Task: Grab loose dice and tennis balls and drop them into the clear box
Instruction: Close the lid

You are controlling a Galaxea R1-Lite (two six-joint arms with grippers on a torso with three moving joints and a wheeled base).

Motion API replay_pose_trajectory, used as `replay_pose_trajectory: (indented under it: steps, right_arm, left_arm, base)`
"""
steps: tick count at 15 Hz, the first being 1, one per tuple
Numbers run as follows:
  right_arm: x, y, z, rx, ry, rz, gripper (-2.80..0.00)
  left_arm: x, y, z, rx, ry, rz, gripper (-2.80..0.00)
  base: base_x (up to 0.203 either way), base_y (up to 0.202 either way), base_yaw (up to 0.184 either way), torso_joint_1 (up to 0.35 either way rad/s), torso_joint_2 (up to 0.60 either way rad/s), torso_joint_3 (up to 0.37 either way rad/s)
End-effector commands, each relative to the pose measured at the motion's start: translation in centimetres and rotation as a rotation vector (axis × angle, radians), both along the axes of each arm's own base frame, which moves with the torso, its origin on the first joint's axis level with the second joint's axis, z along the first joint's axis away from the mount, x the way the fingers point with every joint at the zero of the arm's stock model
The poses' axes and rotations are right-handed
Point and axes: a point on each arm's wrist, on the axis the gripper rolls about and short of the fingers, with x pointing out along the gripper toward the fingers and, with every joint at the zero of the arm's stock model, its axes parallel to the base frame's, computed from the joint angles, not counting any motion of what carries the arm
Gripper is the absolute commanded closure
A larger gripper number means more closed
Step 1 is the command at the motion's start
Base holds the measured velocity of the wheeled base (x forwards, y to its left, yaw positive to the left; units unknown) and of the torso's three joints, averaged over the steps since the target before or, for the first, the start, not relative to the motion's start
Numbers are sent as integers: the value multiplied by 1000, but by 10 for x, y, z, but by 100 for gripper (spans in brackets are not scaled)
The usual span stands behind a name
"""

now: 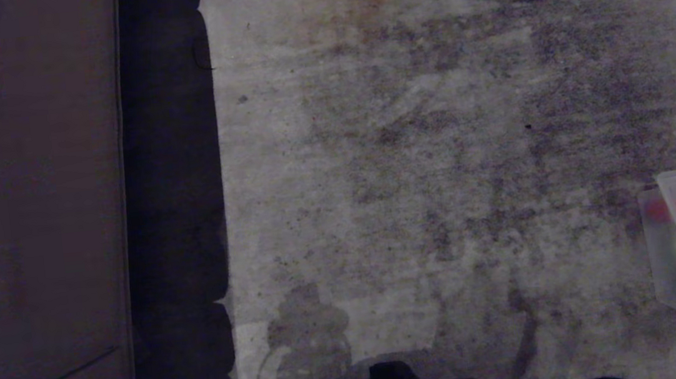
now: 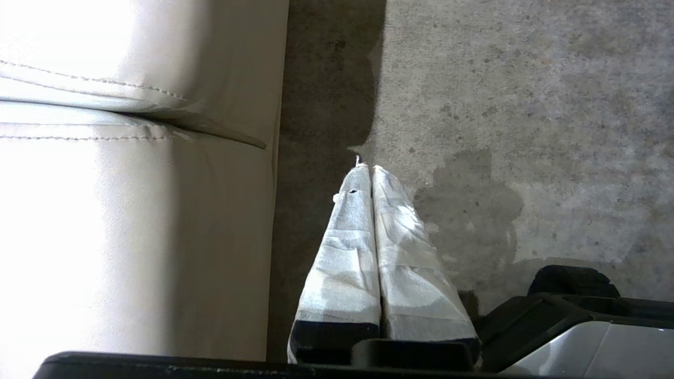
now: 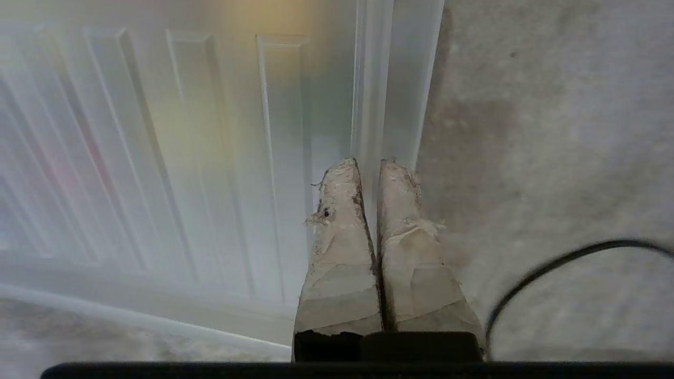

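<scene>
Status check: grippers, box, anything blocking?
Right gripper shut, holding ribbed lid. Left gripper shut, parked by sofa. Lid only partly covers clear box.

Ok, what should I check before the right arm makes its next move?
1. Right gripper holding the lid, fingers shut: ok.
2. Loose ball or die in sight on the carpet: not ok, none.
3. Way into the box open: not ok, the ribbed lid still covers part of it.
4. Black cable away from the right gripper: not ok, close by.
5. Left gripper parked beside the sofa: ok.
</scene>
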Motion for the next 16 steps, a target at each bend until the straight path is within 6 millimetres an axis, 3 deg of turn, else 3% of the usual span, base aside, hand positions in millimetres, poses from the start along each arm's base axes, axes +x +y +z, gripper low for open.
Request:
replay_pose_trajectory:
  steps: [1, 6, 16]
  right_arm:
    - [-2, -9, -15, 54, -33, 1, 0]
    - [1, -16, -38, 84, -34, 7, 0]
    - [3, -15, -60, 47, 2, 62, 0]
  left_arm:
    - [0, 0, 0, -1, 3, 1, 0]
    - [0, 0, 0, -1, 1, 1, 0]
    - [0, 0, 0, -1, 3, 1, 0]
  base:
    - [0, 0, 0, 0, 0, 0]
    - [0, 0, 0, 0, 0, 0]
    - [0, 0, 0, 0, 0, 0]
